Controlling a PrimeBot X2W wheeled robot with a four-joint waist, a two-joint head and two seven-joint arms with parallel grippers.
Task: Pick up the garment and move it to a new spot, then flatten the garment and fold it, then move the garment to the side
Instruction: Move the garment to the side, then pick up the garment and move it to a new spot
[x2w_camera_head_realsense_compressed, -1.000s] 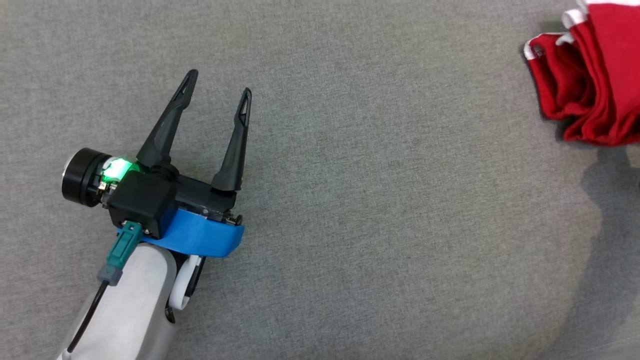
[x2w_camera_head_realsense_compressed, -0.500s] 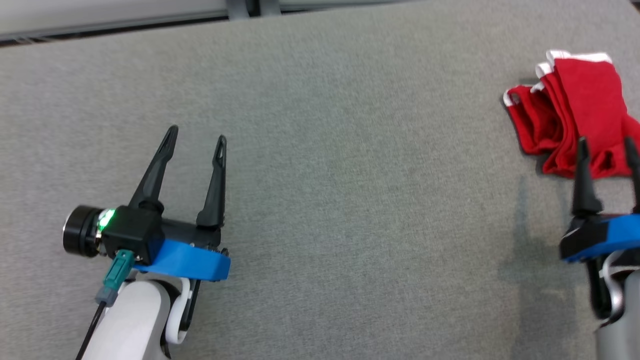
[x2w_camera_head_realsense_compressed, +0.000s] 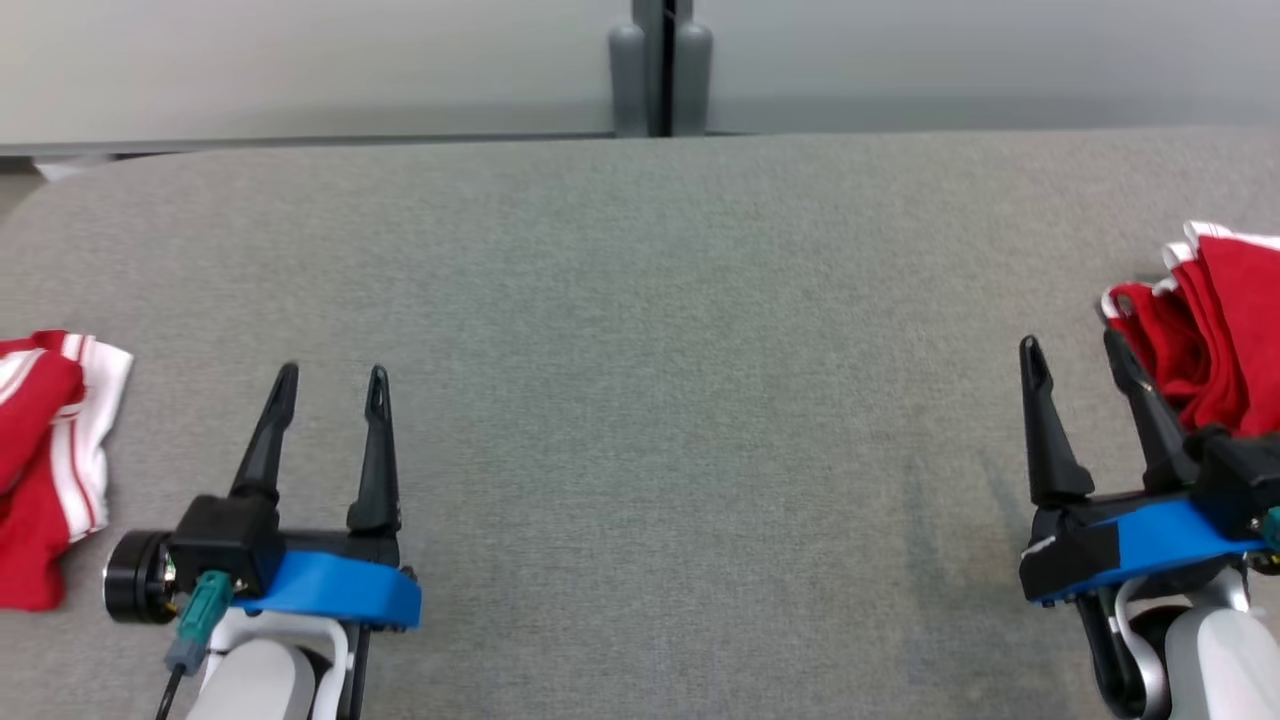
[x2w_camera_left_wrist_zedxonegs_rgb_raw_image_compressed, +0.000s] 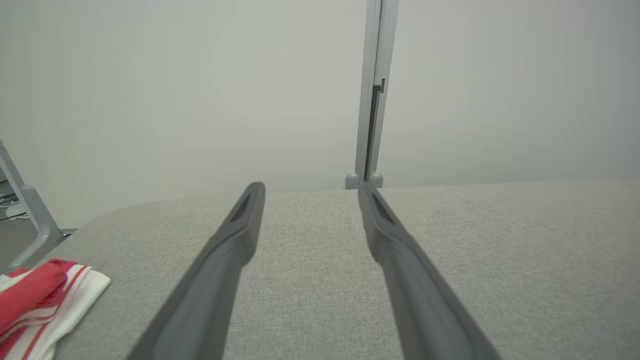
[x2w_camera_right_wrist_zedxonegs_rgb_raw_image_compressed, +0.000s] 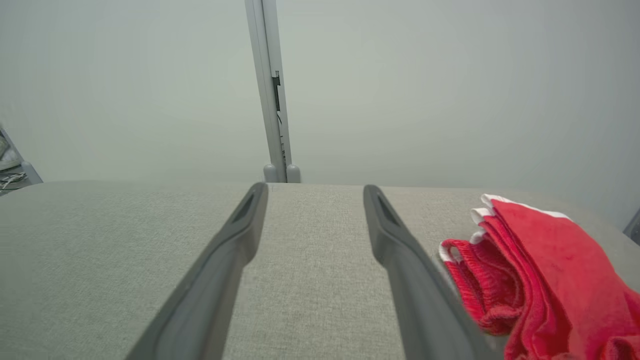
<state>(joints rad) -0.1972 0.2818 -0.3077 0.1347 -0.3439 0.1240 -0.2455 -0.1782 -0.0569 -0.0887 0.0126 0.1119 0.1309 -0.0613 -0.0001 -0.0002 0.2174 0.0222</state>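
The table (x2w_camera_head_realsense_compressed: 640, 300) is covered in grey woven cloth, matt, with a fine and slightly rough weave. The folded red garment (x2w_camera_head_realsense_compressed: 1235, 320) is soft knitted cloth, ribbed along its hem and edged with white cloth trim. The striped garment (x2w_camera_head_realsense_compressed: 60, 430) is red and white fabric, perhaps a sleeker jersey, though it sits too near the frame's edge to be sure. The fingers (x2w_camera_left_wrist_zedxonegs_rgb_raw_image_compressed: 220, 270) of the left end effector (x2w_camera_head_realsense_compressed: 332, 372) and the right end effector (x2w_camera_head_realsense_compressed: 1071, 343) are dark matt plastic. The blue band (x2w_camera_head_realsense_compressed: 335, 590) behind them looks smooth and faintly shiny. The forearm shell (x2w_camera_head_realsense_compressed: 255, 685) is pale, smooth plastic. The post (x2w_camera_head_realsense_compressed: 660, 70) looks like grey painted metal, and the wall panel (x2w_camera_head_realsense_compressed: 300, 60) is plain and matt.
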